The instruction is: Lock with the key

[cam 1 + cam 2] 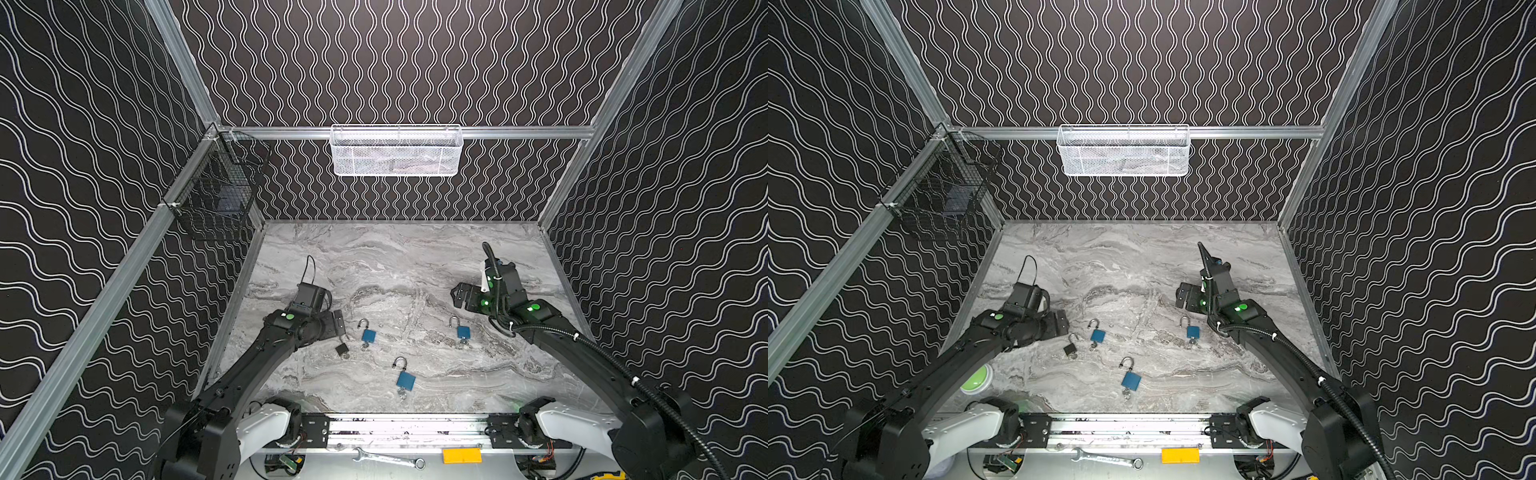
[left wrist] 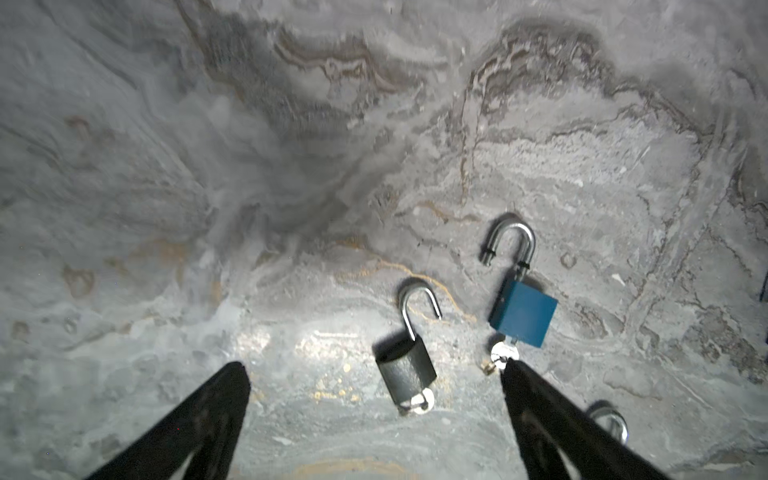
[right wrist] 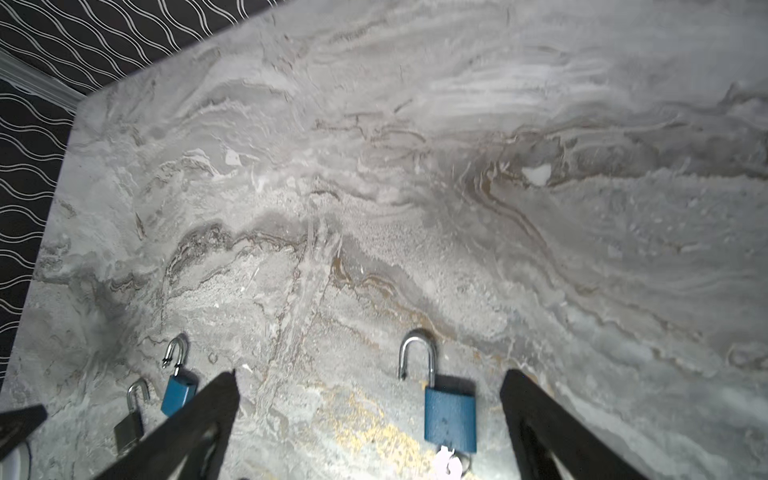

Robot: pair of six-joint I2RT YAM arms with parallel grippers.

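Note:
Three blue padlocks (image 1: pixel 368 335) (image 1: pixel 463 331) (image 1: pixel 405 380) and a dark grey padlock (image 1: pixel 342 350) lie on the marble table, each with its shackle swung open and a key in its base. My left gripper (image 2: pixel 374 368) hovers open just above the dark grey padlock (image 2: pixel 405 370), whose key (image 2: pixel 419 402) sits between the fingers; a blue padlock (image 2: pixel 523 311) lies just beyond one fingertip. My right gripper (image 3: pixel 370 374) is open over the right-hand blue padlock (image 3: pixel 450 415), with its key (image 3: pixel 449 463) near the frame's edge. Neither gripper holds anything.
A white mesh basket (image 1: pixel 397 151) hangs on the back rail and a black wire basket (image 1: pixel 216 195) on the left wall. A wrench (image 1: pixel 388 458) and a yellow block (image 1: pixel 461 456) lie on the front rail. A green-lidded container (image 1: pixel 976 380) sits under the left arm.

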